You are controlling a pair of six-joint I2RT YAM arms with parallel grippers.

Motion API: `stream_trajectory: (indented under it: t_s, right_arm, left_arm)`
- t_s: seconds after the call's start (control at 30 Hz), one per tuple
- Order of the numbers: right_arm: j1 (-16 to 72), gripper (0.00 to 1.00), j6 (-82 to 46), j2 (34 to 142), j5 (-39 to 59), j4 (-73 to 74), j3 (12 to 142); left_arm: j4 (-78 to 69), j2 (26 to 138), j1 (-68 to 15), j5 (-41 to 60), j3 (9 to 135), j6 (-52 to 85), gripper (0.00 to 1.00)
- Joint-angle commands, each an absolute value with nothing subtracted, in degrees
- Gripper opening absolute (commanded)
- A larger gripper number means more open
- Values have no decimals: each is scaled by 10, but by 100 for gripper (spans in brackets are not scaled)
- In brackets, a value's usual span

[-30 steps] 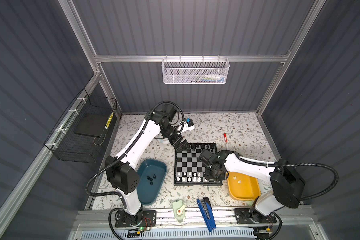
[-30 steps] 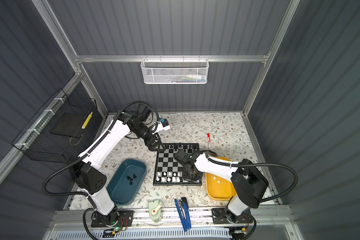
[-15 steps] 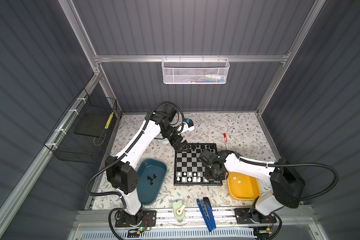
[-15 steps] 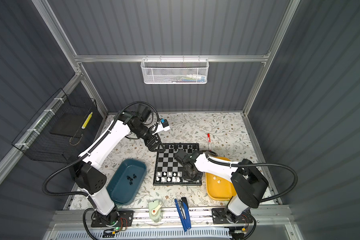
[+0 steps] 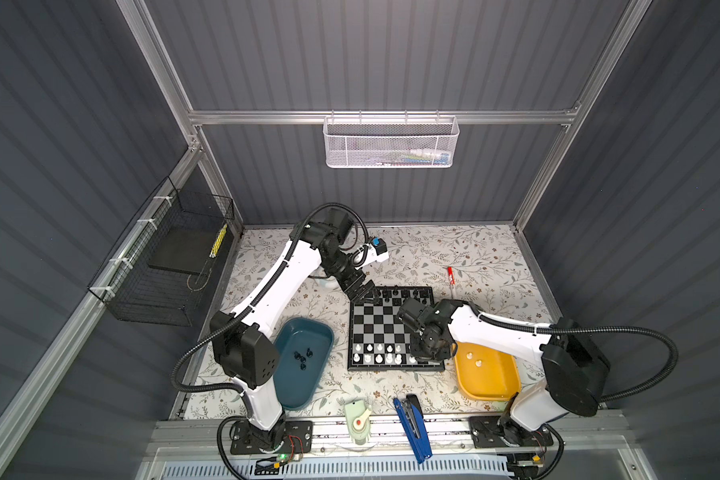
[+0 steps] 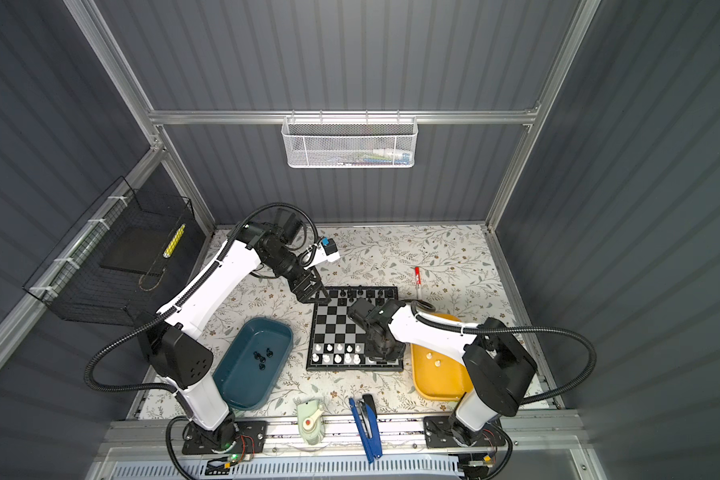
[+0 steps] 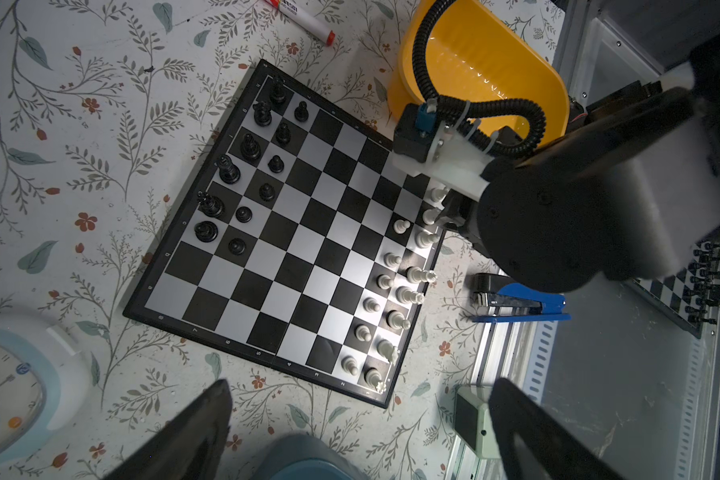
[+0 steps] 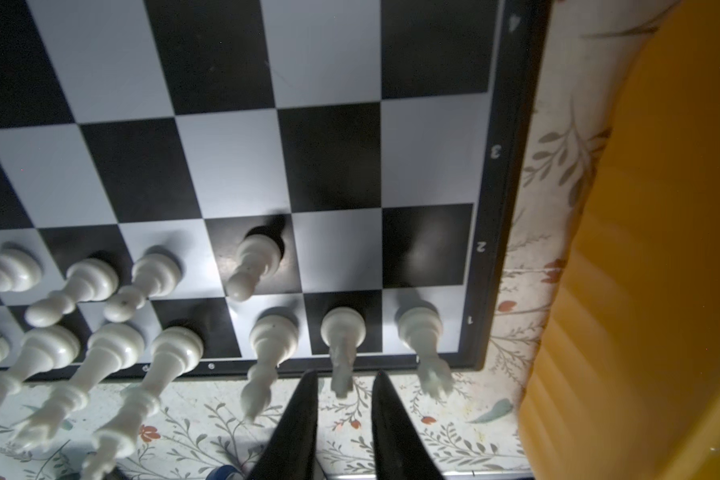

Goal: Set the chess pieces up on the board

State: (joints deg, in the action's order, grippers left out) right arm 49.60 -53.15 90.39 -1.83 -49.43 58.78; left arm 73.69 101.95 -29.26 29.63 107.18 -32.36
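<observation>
The board (image 5: 381, 328) lies mid-table, also in the left wrist view (image 7: 292, 257). Black chess pieces (image 5: 395, 293) fill much of its two far rows, white ones (image 5: 381, 357) its two near rows. My right gripper (image 8: 344, 384) hangs over the near right corner (image 5: 427, 353). Its fingers (image 8: 304, 415) stand slightly apart on either side of a white piece (image 8: 342, 332) on the edge row, with a gap on each side. My left gripper (image 5: 364, 291) is wide open and empty above the far left corner (image 7: 362, 390). More black pieces (image 5: 302, 359) lie in the teal tray (image 5: 300, 388), white ones (image 5: 474, 359) in the yellow tray (image 5: 491, 384).
A white clock (image 7: 13, 382) sits beyond the board's far left corner and a red marker (image 5: 450, 276) beyond its far right. A blue stapler (image 5: 412, 419) and a pale green device (image 5: 358, 417) lie by the front rail. A wire basket (image 5: 171, 257) hangs on the left wall.
The right gripper's fingers have parted a little from the white piece, which stays standing on the board. The left arm has hardly moved.
</observation>
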Motion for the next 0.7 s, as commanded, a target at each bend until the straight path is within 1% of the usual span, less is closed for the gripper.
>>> stream_trajectory:
  t_s: [0.0, 0.3, 0.43, 0.57, 0.67]
  right_arm:
    - [498, 27, -522, 903, -30, -519, 605]
    - [498, 29, -520, 887, -40, -544, 620]
    - [497, 29, -511, 869, -66, -574, 646]
    - [492, 30, -509, 837, -91, -597, 661]
    - [479, 30, -513, 800, -103, -600, 646]
  left_arm:
    - [743, 1019, -293, 297, 1073, -317, 98]
    - [744, 1015, -294, 298, 1071, -318, 98]
    - [747, 1018, -294, 297, 1073, -321, 98]
    - [747, 1018, -294, 297, 1075, -322, 98]
    - [730, 1013, -294, 271, 1069, -317, 97]
